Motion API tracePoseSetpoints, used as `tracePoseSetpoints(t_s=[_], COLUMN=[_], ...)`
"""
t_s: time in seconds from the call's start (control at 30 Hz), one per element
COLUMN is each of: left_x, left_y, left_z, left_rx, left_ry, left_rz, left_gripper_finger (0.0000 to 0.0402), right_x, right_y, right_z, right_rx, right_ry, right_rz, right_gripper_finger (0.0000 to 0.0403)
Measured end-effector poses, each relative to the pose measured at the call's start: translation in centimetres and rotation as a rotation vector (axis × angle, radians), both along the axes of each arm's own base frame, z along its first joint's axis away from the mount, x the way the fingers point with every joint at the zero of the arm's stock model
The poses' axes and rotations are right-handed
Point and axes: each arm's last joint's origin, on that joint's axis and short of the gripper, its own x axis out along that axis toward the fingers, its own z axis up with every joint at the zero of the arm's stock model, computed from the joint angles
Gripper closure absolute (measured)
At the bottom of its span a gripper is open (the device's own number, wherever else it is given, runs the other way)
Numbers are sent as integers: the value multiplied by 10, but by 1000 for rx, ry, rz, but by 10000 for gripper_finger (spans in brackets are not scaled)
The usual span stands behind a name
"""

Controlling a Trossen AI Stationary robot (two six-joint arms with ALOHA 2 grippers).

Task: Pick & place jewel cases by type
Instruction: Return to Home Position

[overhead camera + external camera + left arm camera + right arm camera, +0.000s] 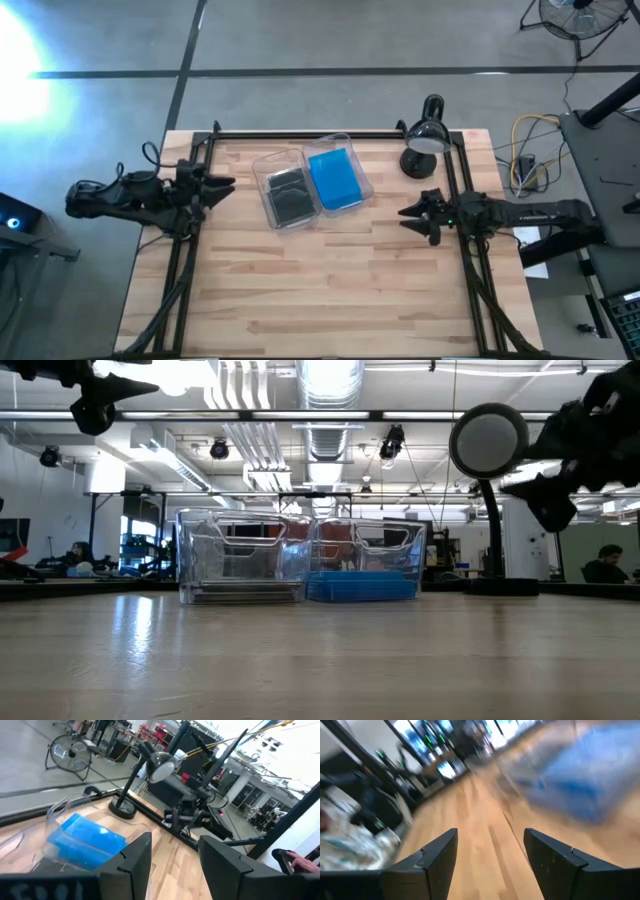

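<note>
On the desk [300, 290], adjoining clear trays [266, 164] hold dark jewel cases [290, 203] and blue jewel cases [334, 178]. Left end effector [228, 185] and right end effector [406, 217] hang spread, empty, at opposite edges.

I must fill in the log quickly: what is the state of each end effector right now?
Left end effector: open, holding nothing.
Right end effector: open, holding nothing.

The left arm [120, 195] stretched level across the table's [330, 280] left edge, the left gripper [224, 185] pointing inward with its fingers [134, 862] parted. Opposite, the right arm [530, 212] reached over the right edge, the right gripper [405, 213] likewise spread, both raised clear of the surface.
</note>
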Motion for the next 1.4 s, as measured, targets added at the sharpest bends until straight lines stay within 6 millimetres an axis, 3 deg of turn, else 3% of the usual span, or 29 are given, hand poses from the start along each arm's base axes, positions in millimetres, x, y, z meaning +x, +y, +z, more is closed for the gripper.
tracePoseSetpoints(t_s=[0.3, 0.77, 1.17, 1.4], left_x=[3, 1, 0, 2], left_y=[0, 0, 1, 1], left_z=[-13, -11, 7, 1], left_rx=[-49, -44, -4, -43], left_ry=[23, 4, -162, -142], left_rz=[10, 9, 43, 40], left_gripper_finger=[259, 259, 259, 259], right_x=[-11, -9, -5, -5], right_y=[0, 2, 2, 2], right_z=[20, 15, 10, 10], right_rx=[0, 3, 3, 3], right_ry=[-227, -176, -121, -121], right_rz=[0, 24, 25, 25], right_gripper_finger=[179, 179, 179, 179])
